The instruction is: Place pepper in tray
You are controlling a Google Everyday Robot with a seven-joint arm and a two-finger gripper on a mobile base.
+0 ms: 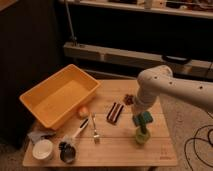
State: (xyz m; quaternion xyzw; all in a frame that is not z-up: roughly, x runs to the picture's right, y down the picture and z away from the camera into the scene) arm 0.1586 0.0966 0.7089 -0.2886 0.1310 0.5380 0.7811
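The yellow-orange tray [37, 97] stands at the left of the wooden table and looks empty. My gripper [139, 113] hangs from the white arm [165, 87] at the table's right, just above a teal sponge [143, 119]. Below the sponge stands a light green cup [141, 136]. A slim dark green piece, apparently the pepper [143, 129], shows in front of the sponge and the cup. I cannot tell whether the gripper touches the sponge or the pepper. The gripper is far to the right of the tray.
A dark red packet [115, 112] and a small brown item [128, 100] lie left of the gripper. An orange ball [83, 112] sits by the tray. A fork [94, 129], a white-handled brush [77, 133], a white bowl [42, 149] and a dark cup [67, 153] lie at front left.
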